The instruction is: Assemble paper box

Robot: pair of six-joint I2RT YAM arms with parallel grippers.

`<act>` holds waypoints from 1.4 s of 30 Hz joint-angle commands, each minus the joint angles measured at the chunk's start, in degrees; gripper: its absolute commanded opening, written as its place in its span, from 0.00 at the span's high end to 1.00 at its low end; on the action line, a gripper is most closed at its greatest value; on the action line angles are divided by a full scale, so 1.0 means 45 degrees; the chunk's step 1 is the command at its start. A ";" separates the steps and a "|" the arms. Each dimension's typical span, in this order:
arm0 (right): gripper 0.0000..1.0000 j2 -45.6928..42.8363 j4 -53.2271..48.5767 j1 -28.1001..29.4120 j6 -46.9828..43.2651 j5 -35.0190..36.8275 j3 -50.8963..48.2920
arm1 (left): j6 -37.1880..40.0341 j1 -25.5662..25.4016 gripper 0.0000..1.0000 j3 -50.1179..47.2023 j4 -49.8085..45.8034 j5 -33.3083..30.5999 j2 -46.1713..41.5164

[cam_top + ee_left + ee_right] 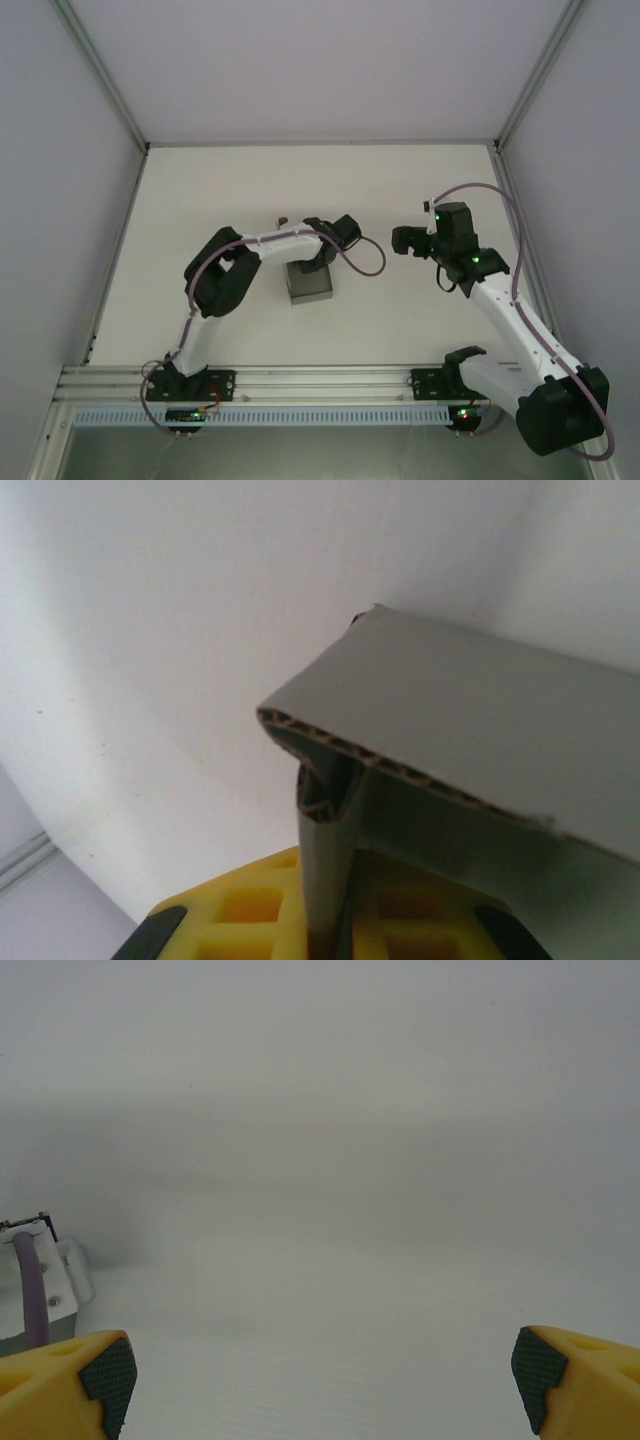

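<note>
The paper box [311, 287] is a small grey cardboard box standing mid-table. In the left wrist view its folded side wall [328, 860] runs down between my yellow fingers, and a corrugated top panel [470, 710] spreads to the right. My left gripper [335, 935] is shut on that wall; from above, the left gripper [303, 262] sits over the box's far edge. My right gripper [404, 240] hovers to the right of the box, apart from it. The right gripper [325, 1375] stands wide open with nothing between its fingertips [105, 1380].
The white table [230, 200] has free room all round the box. Metal frame posts [530, 80] and pale walls close the back and sides. Part of the left arm with its purple cable [30, 1290] appears at the left of the right wrist view.
</note>
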 commanded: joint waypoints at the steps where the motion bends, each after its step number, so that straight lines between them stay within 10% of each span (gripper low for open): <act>1: 0.01 -0.0159 -0.0107 -0.0127 0.0083 -0.0370 -0.0123 | -0.0370 0.0045 0.84 -0.0594 0.1271 0.0630 0.0969; 17: 0.01 -0.1043 -0.0187 -0.0490 -0.1331 -0.2185 -0.0160 | 0.1577 0.0180 0.22 0.0625 -0.0068 0.3092 -0.3495; 19: 0.01 -0.0982 -0.0121 -0.0653 -0.1368 -0.1918 -0.0160 | 0.1406 0.0221 0.00 0.0920 0.0008 0.3515 -0.3983; 28: 0.01 0.1412 0.0926 -0.0316 -0.3469 -0.3581 0.0956 | -0.4122 0.2269 0.00 0.0620 0.1967 0.4309 -0.7851; 42: 0.22 1.1749 -0.2476 0.4219 -1.2261 -0.4854 0.8939 | -1.1321 0.7936 0.00 -0.7346 0.2141 0.7042 -1.2151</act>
